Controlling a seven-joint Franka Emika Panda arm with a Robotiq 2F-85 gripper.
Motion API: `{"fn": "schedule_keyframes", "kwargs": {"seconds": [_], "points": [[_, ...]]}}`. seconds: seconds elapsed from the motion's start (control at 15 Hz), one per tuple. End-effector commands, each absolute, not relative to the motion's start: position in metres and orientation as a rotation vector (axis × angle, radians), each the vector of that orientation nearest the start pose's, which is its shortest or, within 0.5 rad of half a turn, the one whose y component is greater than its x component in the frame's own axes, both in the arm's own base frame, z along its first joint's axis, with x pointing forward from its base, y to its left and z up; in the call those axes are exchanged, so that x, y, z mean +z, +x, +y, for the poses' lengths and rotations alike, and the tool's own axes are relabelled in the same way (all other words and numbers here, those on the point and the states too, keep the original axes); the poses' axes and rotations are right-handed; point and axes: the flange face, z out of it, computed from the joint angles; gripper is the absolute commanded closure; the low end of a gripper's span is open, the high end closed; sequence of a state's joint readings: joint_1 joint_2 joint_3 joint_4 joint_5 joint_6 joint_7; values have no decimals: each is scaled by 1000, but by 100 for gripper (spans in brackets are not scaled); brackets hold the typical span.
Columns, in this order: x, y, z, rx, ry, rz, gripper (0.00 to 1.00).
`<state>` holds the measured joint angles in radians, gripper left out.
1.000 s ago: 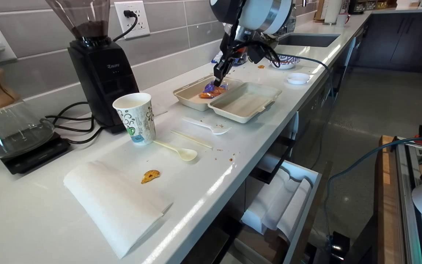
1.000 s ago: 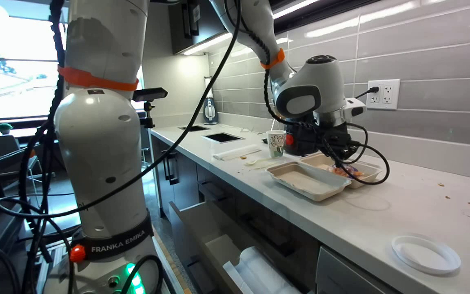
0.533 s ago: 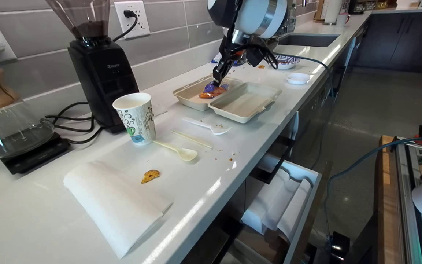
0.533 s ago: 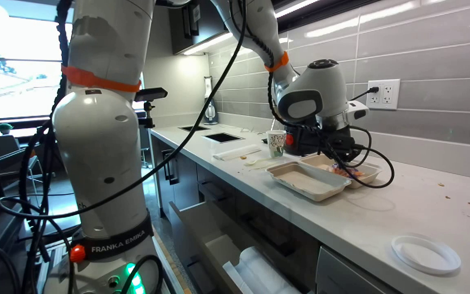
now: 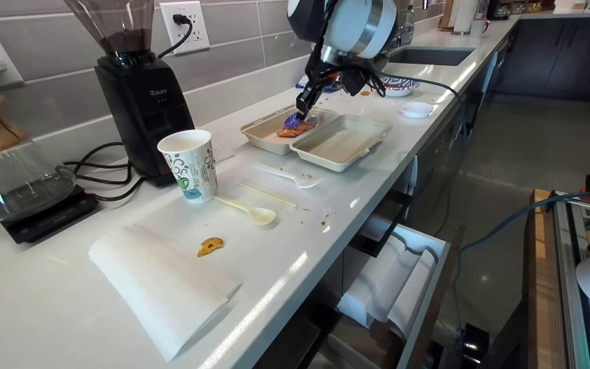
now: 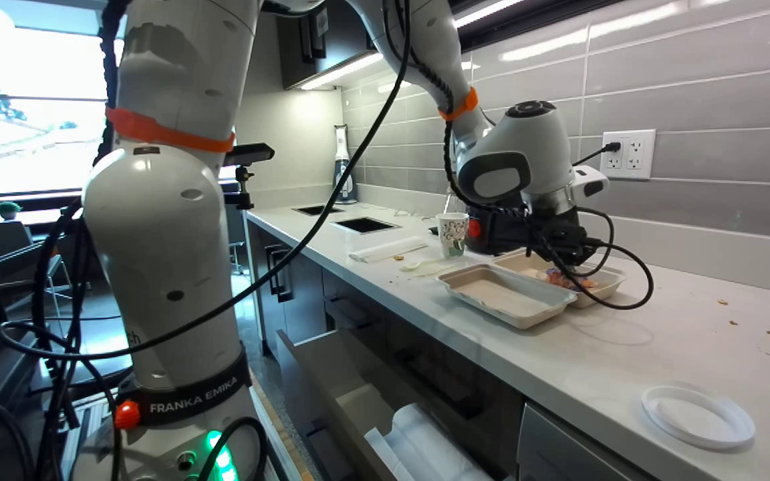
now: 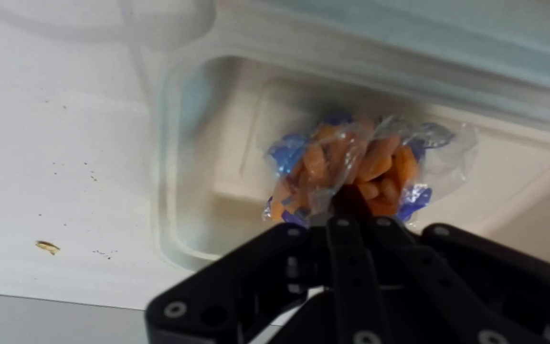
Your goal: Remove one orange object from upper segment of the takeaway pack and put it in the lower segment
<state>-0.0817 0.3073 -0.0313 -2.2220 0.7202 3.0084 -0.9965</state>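
A beige takeaway pack lies open on the counter. Clear bags of orange carrot-like pieces with purple print sit in its wall-side segment, also seen in an exterior view. The segment nearer the counter edge is empty. In the wrist view the bags bunch around my gripper. My gripper's fingers are close together, pressed into the bag, with plastic bunched at the tips. It looks shut on the bag. The tips are partly hidden by dark shadow and plastic.
A white fork, a stick, a spoon and a paper cup lie or stand by the pack. A black grinder is at the wall. A white lid and an open drawer are nearby.
My gripper has lowered slightly and shifted a little left in an exterior view. Its fingertips are as close together as before. The pack and bags have nudged slightly the same way.
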Motion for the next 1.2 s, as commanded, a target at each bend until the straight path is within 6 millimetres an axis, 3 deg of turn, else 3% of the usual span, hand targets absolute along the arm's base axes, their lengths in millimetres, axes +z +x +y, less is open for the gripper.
{"fn": "schedule_keyframes", "kwargs": {"seconds": [0.0, 0.27, 0.33, 0.47, 0.53, 0.87, 1.13], "points": [[270, 570, -116, -800, -3037, -304, 100], [271, 570, -118, -797, -3031, -299, 83], [272, 570, -118, -800, -3028, -296, 74], [273, 571, -118, -809, -3024, -294, 75], [273, 572, -117, -809, -3021, -297, 70], [267, 575, -110, -792, -3004, -316, 69], [263, 575, -107, -777, -3001, -330, 79]]}}
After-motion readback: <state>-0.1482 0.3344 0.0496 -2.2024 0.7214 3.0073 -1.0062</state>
